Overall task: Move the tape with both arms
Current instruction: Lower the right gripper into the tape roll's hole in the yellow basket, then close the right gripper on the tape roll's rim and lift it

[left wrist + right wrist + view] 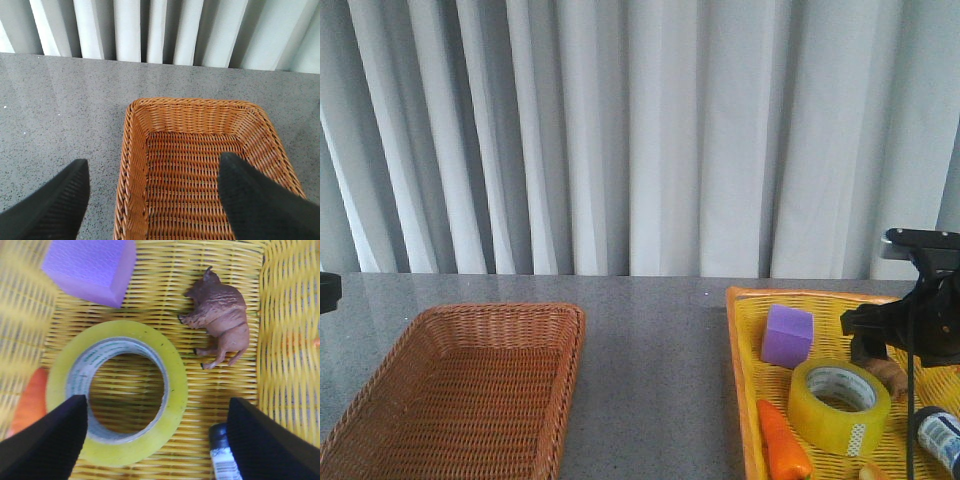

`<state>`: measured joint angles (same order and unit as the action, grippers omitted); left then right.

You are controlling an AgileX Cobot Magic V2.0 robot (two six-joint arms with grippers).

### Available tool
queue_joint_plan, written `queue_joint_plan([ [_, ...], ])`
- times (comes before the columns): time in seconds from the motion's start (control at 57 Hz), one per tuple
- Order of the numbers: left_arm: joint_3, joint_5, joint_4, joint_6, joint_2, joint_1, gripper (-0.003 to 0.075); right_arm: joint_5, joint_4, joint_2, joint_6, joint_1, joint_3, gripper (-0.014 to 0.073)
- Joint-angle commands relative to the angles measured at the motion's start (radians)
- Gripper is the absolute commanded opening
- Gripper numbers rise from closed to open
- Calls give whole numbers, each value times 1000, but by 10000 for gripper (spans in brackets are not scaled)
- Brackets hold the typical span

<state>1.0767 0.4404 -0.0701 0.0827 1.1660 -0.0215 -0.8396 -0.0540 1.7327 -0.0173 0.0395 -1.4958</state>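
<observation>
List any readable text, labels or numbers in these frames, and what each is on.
Nothing is legible.
Tape core: green print, too blurred to read.
Dark bottle: white label with a barcode-like strip, too small to read.
Nothing printed shows on the baskets, cube or toy animal.

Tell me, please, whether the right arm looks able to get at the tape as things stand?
Probably yes. The right gripper hangs open above the tape, which lies flat in the yellow tray. The purple cube, carrot and toy animal lie beside it, not over it.
</observation>
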Motion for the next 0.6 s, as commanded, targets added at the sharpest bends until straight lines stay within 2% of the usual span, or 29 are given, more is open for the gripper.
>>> queue_joint_plan([
  [0.0,30,-62,-4,0,-16,7,517,33,42,-18,1,2,-48,558],
  [0.158,30,-62,-4,0,-16,7,517,36,80,29,2,2,-48,558],
  [0.579,30,-17,-6,0,37,7,517,106,54,135,35,2,-48,558],
])
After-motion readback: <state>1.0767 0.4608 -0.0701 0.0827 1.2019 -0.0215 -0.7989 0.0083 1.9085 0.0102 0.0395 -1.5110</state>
